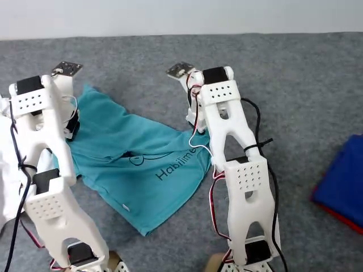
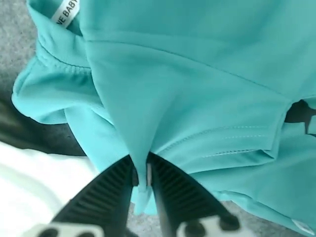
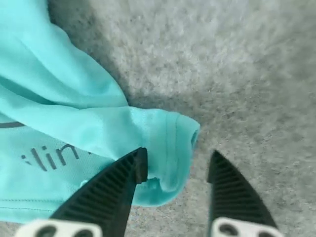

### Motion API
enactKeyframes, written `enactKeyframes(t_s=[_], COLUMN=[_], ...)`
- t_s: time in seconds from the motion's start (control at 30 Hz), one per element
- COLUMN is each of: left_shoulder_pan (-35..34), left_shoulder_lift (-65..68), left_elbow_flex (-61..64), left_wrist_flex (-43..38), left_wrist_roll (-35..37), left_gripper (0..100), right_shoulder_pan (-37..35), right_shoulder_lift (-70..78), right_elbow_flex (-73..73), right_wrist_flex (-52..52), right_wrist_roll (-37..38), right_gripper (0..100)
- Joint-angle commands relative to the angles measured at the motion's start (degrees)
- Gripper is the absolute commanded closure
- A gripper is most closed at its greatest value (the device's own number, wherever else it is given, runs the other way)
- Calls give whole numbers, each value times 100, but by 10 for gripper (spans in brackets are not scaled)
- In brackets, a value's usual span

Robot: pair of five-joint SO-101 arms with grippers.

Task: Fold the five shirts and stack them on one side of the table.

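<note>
Teal shirt (image 1: 142,170) spread mid-tabletop (image 1: 295,85), between both arms.
White fabric (image 1: 5,164), possibly another shirt, lies far left. Left end effector (image 2: 141,170) is clamped on a fold at the Teal shirt's left edge. Right end effector (image 3: 177,165) has jaws apart at the sleeve hem, one finger touching it. Blue shirt (image 1: 343,181) lies far right, well apart.

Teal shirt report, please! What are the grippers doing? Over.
Left gripper shut on teal shirt. Right gripper open at its sleeve. Shirt unfolded. White cloth beside it.
</note>
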Motion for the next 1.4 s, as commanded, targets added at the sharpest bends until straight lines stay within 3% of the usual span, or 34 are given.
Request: enactKeyframes(t_s=[0.0, 0.33, 0.6, 0.87, 1.13, 1.37], left_shoulder_pan=[53, 97, 114, 123, 211, 510], left_shoulder_lift=[-44, -44, -44, -53, -141, -1758], left_elbow_flex=[-31, -22, -22, -22, -558, -954], left_wrist_flex=[-79, -158, -158, -123, 264, 264], left_wrist_roll=[35, 35, 53, 62, 132, 862], left_gripper=[998, 998, 998, 998, 998, 998], right_shoulder_pan=[22, -409, -391, -4, 286, 549], right_shoulder_lift=[13, 233, 189, 119, -980, -2413], right_elbow_flex=[-79, -79, -422, -1187, -1178, -1178], right_wrist_flex=[31, -31, 92, 268, 277, 277], right_wrist_roll=[-9, 26, 35, 79, 360, 334], right_gripper=[764, 776, 987, 988, 988, 988])
